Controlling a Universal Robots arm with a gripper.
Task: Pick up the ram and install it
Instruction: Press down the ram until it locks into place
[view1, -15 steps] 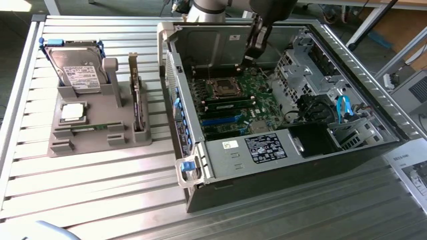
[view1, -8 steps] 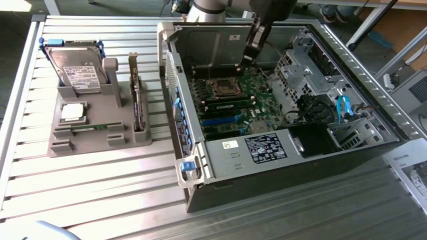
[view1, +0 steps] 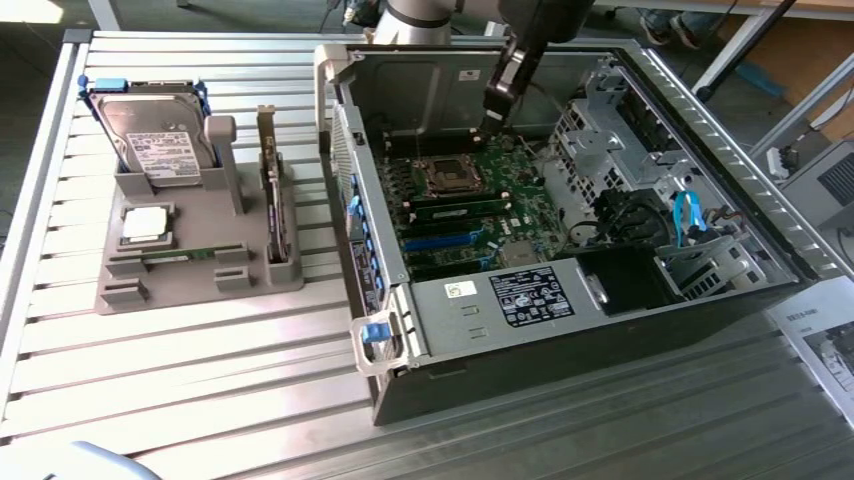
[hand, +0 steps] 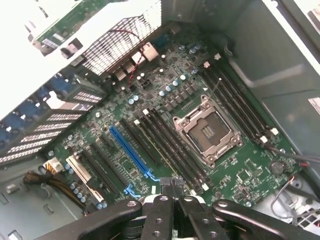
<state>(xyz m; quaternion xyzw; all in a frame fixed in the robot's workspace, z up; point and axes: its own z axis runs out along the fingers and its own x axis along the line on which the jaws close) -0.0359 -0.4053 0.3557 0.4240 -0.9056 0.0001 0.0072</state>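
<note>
Closest to the lens: pincer (hand: 172, 197), black fingers (hand: 157, 210) pressed together, narrow, with nothing gripped as far as can be seen. Hangs inside open computer case (view1: 694, 110), near its back wall, a little above motherboard (hand: 165, 95). Below and just ahead of pincer, empty CPU socket (hand: 207, 131), with rows of long dark memory slots (hand: 165, 145) on both sides of it and a blue slot (hand: 131, 152) further out. In exterior view, green stick (view1: 461, 204) sitting in the slots beside the socket, below pincer, long axis parallel to the slots; cannot tell if pushed fully in.

Well apart from pincer, outside the case toward exterior view's left, grey holder (view1: 174, 290) on worktop (view1: 200, 380). Holds hard drive (view1: 158, 140) upright, square chip (view1: 144, 225) lying flat, dark card (view1: 276, 215) standing on its edge, and ram (view1: 178, 253) lying in a low groove, long axis pointing toward the case. Not touched by pincer.

Case walls close around pincer on several sides; free room upward. Bare slatted worktop around holder.
</note>
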